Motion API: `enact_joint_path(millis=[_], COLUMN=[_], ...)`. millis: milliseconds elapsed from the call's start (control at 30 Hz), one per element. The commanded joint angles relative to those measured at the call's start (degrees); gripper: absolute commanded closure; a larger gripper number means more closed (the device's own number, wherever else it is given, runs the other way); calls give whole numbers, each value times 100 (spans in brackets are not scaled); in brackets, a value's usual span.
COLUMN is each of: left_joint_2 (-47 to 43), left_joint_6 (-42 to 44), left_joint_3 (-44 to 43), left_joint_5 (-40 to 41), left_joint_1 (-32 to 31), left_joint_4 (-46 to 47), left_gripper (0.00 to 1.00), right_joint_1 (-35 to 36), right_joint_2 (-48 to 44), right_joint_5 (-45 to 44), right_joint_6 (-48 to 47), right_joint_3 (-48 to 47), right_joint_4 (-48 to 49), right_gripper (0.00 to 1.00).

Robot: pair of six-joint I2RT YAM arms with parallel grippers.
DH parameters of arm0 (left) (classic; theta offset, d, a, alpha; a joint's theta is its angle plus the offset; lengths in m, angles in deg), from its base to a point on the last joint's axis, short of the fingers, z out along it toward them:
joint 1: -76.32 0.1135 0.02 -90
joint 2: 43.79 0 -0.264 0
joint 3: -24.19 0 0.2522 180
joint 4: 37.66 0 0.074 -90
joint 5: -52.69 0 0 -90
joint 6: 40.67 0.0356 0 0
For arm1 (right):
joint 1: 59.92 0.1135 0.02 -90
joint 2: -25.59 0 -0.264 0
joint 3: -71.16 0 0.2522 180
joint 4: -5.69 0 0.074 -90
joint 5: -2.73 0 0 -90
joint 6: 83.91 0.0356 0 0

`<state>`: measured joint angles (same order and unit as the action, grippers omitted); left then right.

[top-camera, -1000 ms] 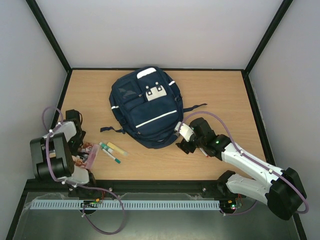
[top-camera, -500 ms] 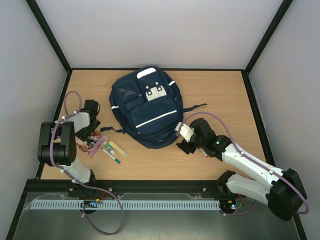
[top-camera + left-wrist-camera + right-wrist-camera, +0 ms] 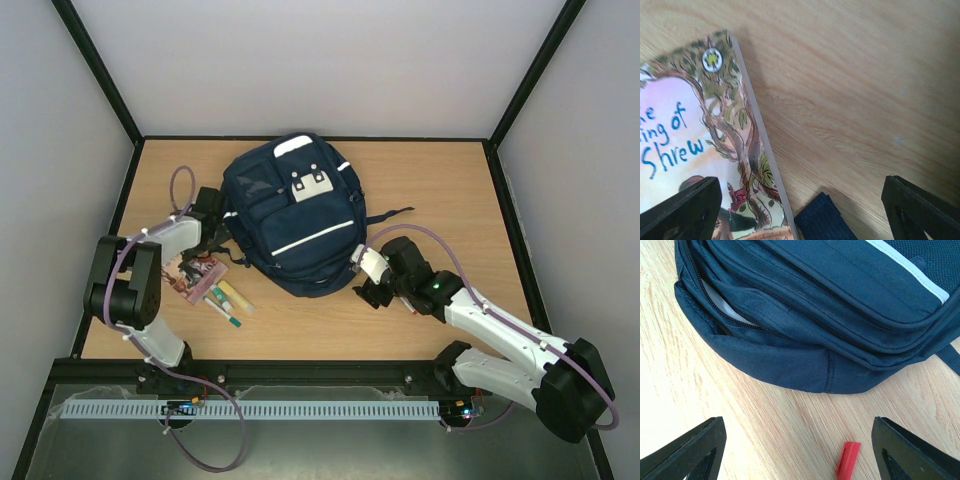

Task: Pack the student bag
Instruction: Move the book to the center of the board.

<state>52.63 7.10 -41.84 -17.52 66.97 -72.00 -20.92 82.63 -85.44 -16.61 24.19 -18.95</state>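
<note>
Bare wooden table (image 3: 440, 180), grey walls round it, and the student bag (image 3: 290, 215) lies flat at the middle, towards the back, pockets up. Its zip (image 3: 715, 305) gapes at the near end, with something white inside. The right claw (image 3: 799, 452) hangs just before that gap, spread wide and gripping nothing, a red cap (image 3: 847, 460) on the wood below. The left claw (image 3: 800, 205), equally wide and empty, hovers by the book (image 3: 685, 145) just left of the bag, pens (image 3: 228, 300) close by. This looks like the fetching step: next, that claw must straddle the book's edge and close.
</note>
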Motion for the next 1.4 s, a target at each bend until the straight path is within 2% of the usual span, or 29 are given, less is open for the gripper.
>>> enact_joint_path(millis=[0,133,333,400,500,733,833,1000,1167,1367], left_joint_2=[-733,-1578,-2027,-2031,-1986,-1521,-1266,-874,-564,25], left_joint_6=[508,448,67,78,152,57,-19,-89,-198,9], left_joint_3=[-341,-297,517,832,1069,1044,993,884,869,287], left_joint_5=[67,449,-916,-1098,-1333,-1299,-1270,-1451,-1808,-1803], left_joint_1=[30,400,1973,2273,2493,2612,2628,2618,2541,1865], left_joint_4=[-512,-1041,-980,-796,-510,-341,-315,-93,308,387], left_gripper=[8,1,1,0,0,1,1,4,5,6], right_joint_1=[-33,-38,-33,-33,-33,-121,-407,-1122,-1767,-2237], right_joint_2=[55,267,966,1469,2342,4319,5198,5979,6196,5671], right_joint_5=[-60,160,691,840,617,289,516,839,1250,1433], right_joint_6=[116,222,549,573,698,1322,1730,2593,3234,3590], right_joint_3=[-92,-475,-1651,-2130,-2946,-4483,-5077,-5551,-5253,-4179], right_joint_4=[-258,-579,-702,-671,-521,-35,-145,-174,-372,-313], right_gripper=[20,20,19,18,18,18,19,22,26,28])
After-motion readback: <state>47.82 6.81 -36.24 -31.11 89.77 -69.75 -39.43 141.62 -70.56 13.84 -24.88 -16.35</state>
